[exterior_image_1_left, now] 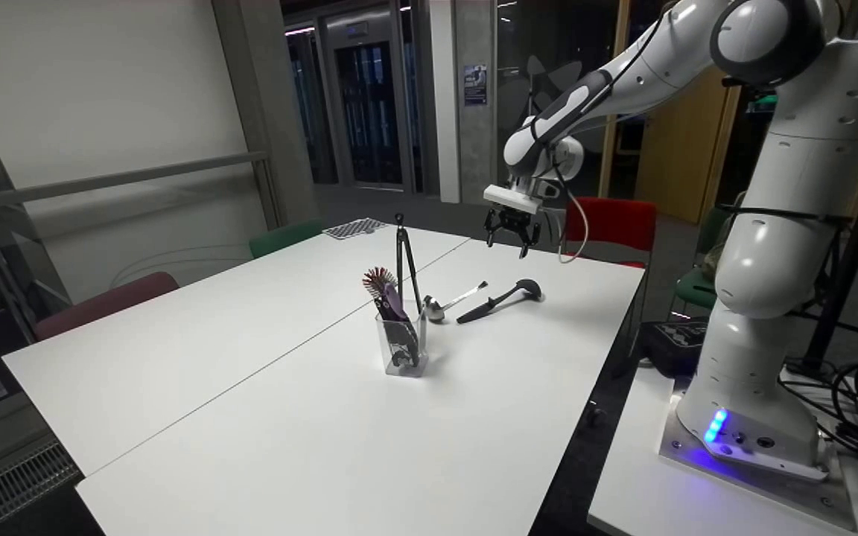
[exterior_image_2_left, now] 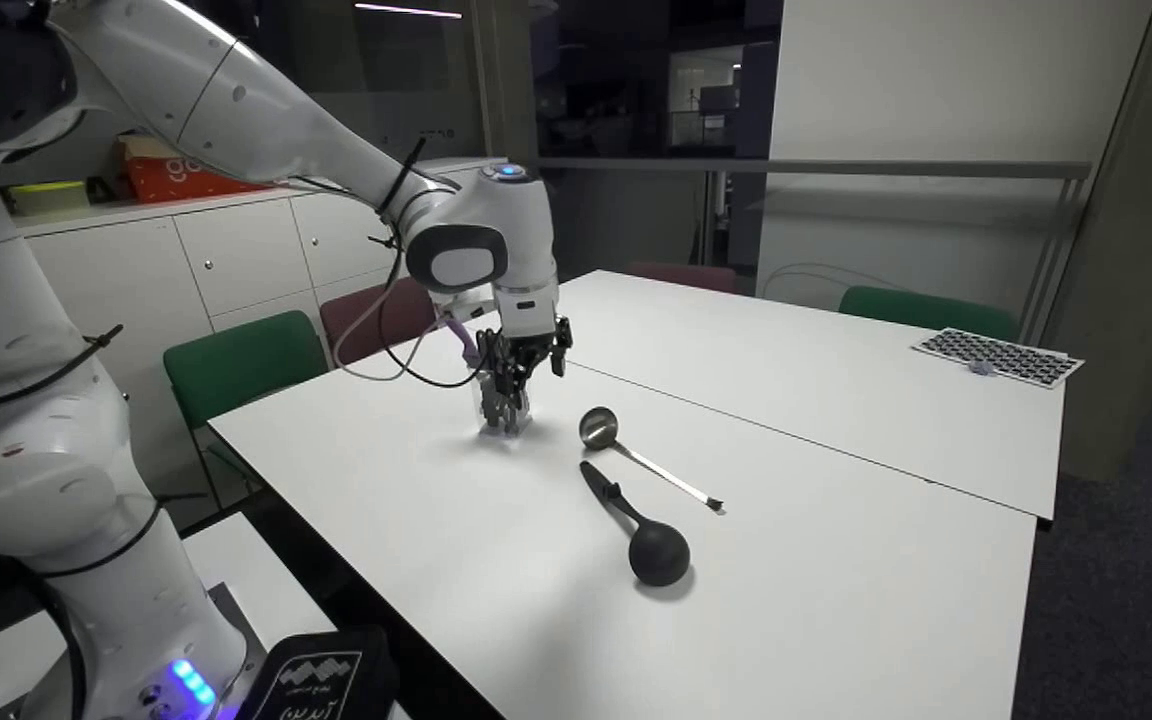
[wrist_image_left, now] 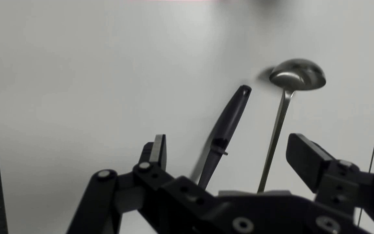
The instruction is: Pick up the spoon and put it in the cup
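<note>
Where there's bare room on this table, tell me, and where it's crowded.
Bare: in an exterior view, the table between the cup and the picture's bottom; also across the seam, up to the checkered board. Crowded: around the cup, spoon and black ladle, the open gripper above.

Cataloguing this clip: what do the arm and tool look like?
The arm is glossy white with rounded segments, dark-ringed joints and black straps around it; blue lights glow low on its body. Pale and black cables loop beside it. The tool is black and two-fingered, with angular links and round grey fasteners.
</note>
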Robot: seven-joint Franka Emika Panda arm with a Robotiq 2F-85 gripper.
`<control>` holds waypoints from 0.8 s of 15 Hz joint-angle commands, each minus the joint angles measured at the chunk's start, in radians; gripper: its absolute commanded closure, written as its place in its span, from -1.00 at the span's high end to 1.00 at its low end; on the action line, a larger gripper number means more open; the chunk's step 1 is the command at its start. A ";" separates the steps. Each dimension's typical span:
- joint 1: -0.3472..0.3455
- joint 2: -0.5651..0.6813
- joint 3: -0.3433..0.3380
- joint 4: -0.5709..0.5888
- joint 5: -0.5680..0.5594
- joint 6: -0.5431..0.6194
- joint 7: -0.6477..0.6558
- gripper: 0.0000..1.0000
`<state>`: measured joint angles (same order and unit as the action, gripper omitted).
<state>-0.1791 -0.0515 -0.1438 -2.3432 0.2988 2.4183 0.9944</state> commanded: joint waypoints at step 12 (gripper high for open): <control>-0.005 0.174 -0.056 0.078 -0.127 0.048 0.320 1.00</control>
<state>-0.1933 0.1166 -0.1931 -2.2727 0.1726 2.4686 1.3290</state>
